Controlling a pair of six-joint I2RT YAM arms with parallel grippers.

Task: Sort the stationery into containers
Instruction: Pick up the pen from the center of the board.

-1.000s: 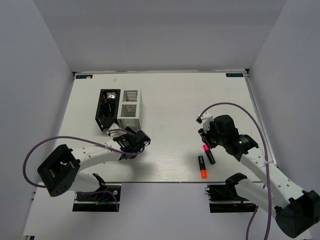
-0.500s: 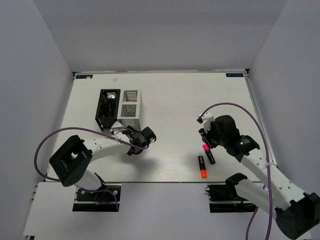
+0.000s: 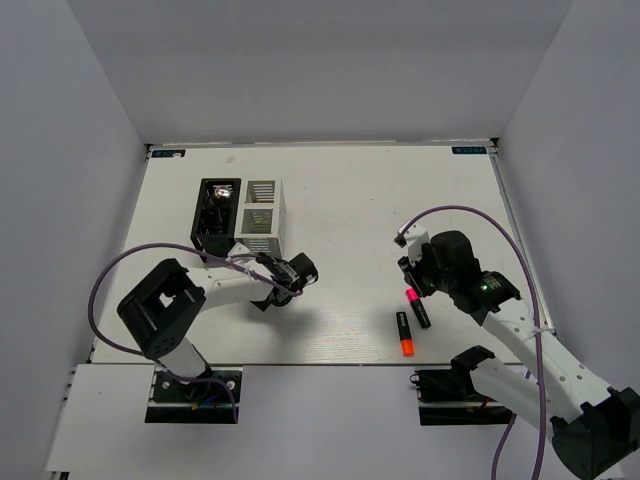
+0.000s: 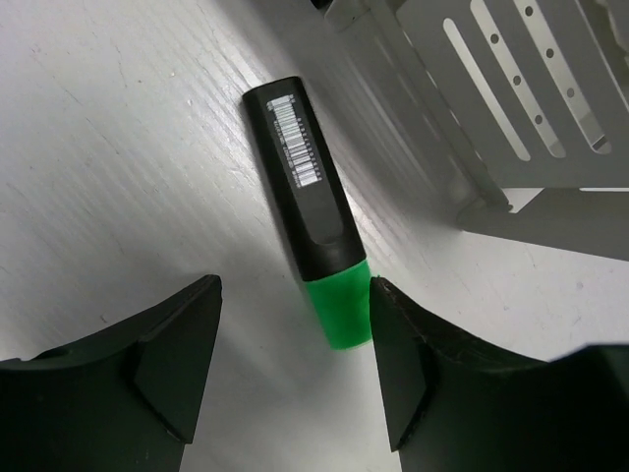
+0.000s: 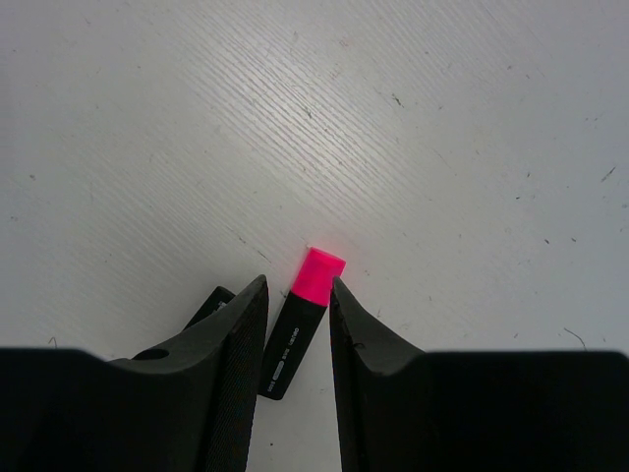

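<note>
In the left wrist view a black marker with a green cap (image 4: 313, 211) lies on the table beside the white organiser (image 4: 511, 108). My left gripper (image 4: 295, 329) is open, its fingertips on either side of the green cap and just above it. In the right wrist view my right gripper (image 5: 298, 283) is narrowly open well above a black marker with a pink cap (image 5: 295, 329) that lies on the table. The right finger (image 5: 359, 329) overlaps the cap in the view and a gap shows on the left. In the top view the black organiser (image 3: 196, 222) and white organiser (image 3: 281, 208) stand side by side.
A black marker with an orange cap (image 3: 403, 334) lies just near-left of the pink one (image 3: 416, 306); its black end shows behind my right gripper's left finger (image 5: 210, 301). The black organiser holds dark items. The table's near edge (image 3: 320, 364) runs close to the markers.
My left gripper has moved right and a little farther out, along the front of the organisers, and its arm has swung in. The right gripper has barely moved.
</note>
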